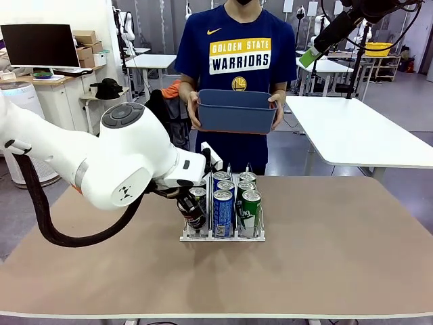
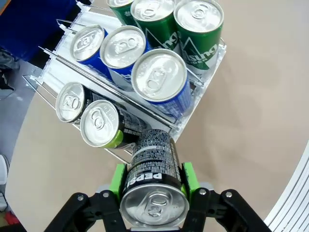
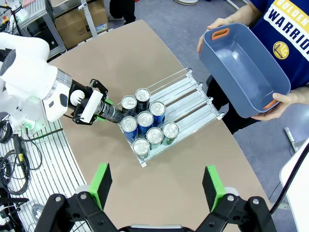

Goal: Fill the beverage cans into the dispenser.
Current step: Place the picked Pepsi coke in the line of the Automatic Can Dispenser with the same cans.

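A robotics lab: beyond the brown bench (image 1: 338,230) stand rows of white tables (image 1: 352,128) on a grey floor, a monitor (image 1: 39,45) and cardboard boxes (image 1: 88,47) on a desk at the far left, and camera stands further back

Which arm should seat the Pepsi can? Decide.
Left. Its end effector already grips the Pepsi can at the front of the dispenser's left lane; the right end effector hangs open, above the table.
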{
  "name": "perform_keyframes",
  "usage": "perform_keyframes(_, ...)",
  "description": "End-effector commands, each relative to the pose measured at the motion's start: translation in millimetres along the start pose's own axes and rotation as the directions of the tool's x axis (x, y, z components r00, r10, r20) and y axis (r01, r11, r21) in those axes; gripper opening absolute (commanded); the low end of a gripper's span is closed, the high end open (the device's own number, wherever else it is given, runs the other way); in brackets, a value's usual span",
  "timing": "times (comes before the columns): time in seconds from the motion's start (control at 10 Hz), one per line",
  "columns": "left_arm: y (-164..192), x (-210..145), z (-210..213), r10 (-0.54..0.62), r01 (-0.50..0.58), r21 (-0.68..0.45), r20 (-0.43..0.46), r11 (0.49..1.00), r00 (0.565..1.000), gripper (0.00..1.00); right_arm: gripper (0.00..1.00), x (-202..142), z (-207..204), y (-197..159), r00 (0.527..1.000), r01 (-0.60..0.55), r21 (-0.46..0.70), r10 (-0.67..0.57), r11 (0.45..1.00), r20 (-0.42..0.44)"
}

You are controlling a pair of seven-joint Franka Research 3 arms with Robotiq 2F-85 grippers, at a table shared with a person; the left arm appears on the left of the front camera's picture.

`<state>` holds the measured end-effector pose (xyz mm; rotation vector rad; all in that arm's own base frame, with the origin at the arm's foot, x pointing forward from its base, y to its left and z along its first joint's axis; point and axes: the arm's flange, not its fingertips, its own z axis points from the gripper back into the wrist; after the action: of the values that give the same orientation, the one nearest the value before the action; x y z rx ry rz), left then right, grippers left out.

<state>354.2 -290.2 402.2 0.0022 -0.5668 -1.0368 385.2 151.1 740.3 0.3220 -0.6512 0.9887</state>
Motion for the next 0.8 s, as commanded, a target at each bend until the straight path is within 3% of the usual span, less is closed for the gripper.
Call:
perform_keyframes(0.0, 19.5, 8.2, -1.4, 0.003, -0.006, 0.079, 0.037, 0.997, 0.999, 0.58, 1.0, -0.8, 0.1, 0.3, 1.0, 0.004, 0.011, -0.003, 1.0, -0.005)
perform_keyframes(0.3, 29.5, 11.0, -8.9, 0.007, -0.01, 0.078, 0.042, 0.997, 0.999, 0.58, 1.0, -0.8, 0.1, 0.3, 1.0, 0.004, 0.011, -0.003, 1.0, -0.005)
perform_keyframes(0.7, 25.1, 12.6, -37.6, -0.009, 0.01, -0.018, 0.005, 1.0, 1.0, 0.58, 1.0, -0.8, 0.1, 0.3, 1.0, 0.004, 0.011, -0.003, 1.0, -0.005)
